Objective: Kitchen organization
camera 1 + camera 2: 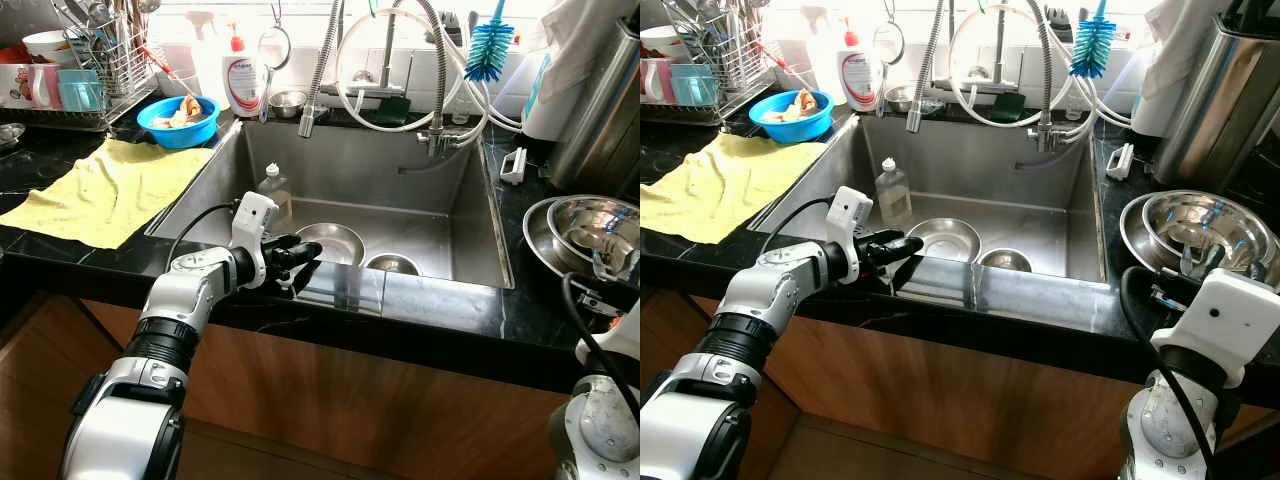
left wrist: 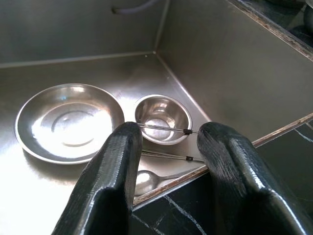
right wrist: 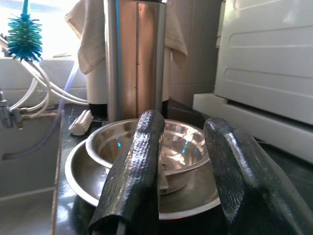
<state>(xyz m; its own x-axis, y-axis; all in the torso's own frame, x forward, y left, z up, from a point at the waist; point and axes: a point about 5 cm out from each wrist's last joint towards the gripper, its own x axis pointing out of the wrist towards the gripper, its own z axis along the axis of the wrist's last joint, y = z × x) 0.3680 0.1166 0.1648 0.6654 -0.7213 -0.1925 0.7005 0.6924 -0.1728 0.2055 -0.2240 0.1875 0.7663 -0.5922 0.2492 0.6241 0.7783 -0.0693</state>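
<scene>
Sink (image 1: 470, 215): steel basin in a black counter (image 1: 440, 305); we see it from the front edge.
Plate (image 2: 68, 122): flat steel plate, lies face up on the sink floor.
Small bowl (image 2: 162, 117): steel, stands upright just beside the plate, mouth up, nearer to the sink's corner.
Spoon (image 2: 146, 180): lies flat on the sink floor close to the front wall; bowl end is below the left fingers, handle runs along the front wall, away from the plate.
Left gripper (image 1: 296, 254): over the front rim of the sink, pointing into the basin, above the spoon & small bowl. Fingers (image 2: 105, 191) apart w/ a medium gap; nothing between them, touching nothing.
Right gripper (image 3: 181, 171): at the counter right of the sink, pointing at the stacked steel bowls (image 1: 1205, 232). Fingers apart, holding nothing; we cannot tell if they touch the rim.
Bottle (image 1: 274, 190): clear, upright in the sink's left part.
Yellow cloth (image 1: 105, 185): spread on the counter left of the sink.
Blue bowl (image 1: 178, 122): behind the cloth, near the sink's back left corner.
</scene>
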